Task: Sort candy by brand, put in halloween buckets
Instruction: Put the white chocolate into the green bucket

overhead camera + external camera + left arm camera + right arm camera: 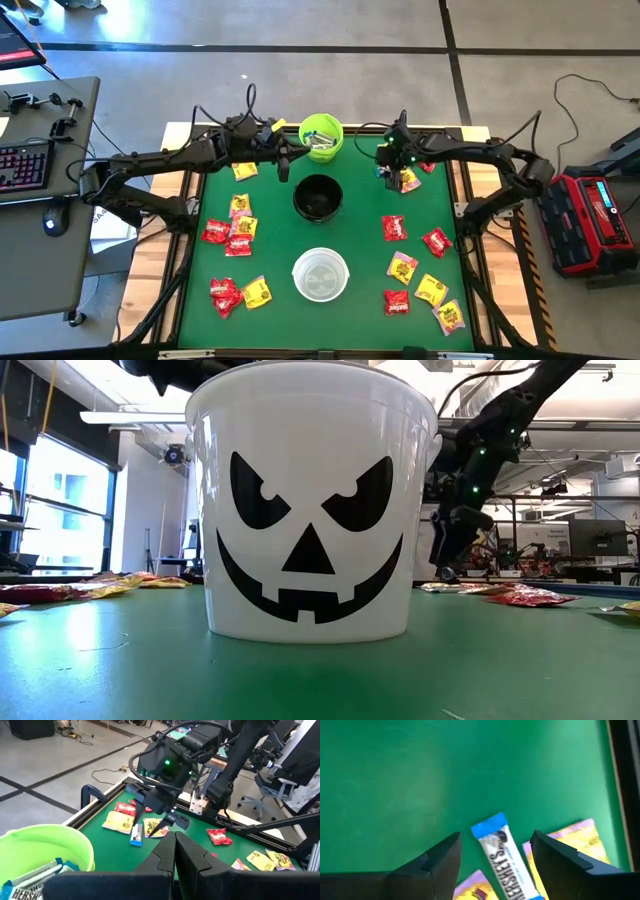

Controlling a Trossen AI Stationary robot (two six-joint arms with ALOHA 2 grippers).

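Hovering right end effector [495, 852] open over blue-white packet [506, 860], near table edge [615, 795].

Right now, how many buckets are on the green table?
3, in a row down the middle: the lime green bucket at the back, the black bucket in the center, the white bucket nearest the front.

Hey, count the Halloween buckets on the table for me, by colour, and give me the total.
green bucket: 1
black bucket: 1
white bucket: 1
Total: 3
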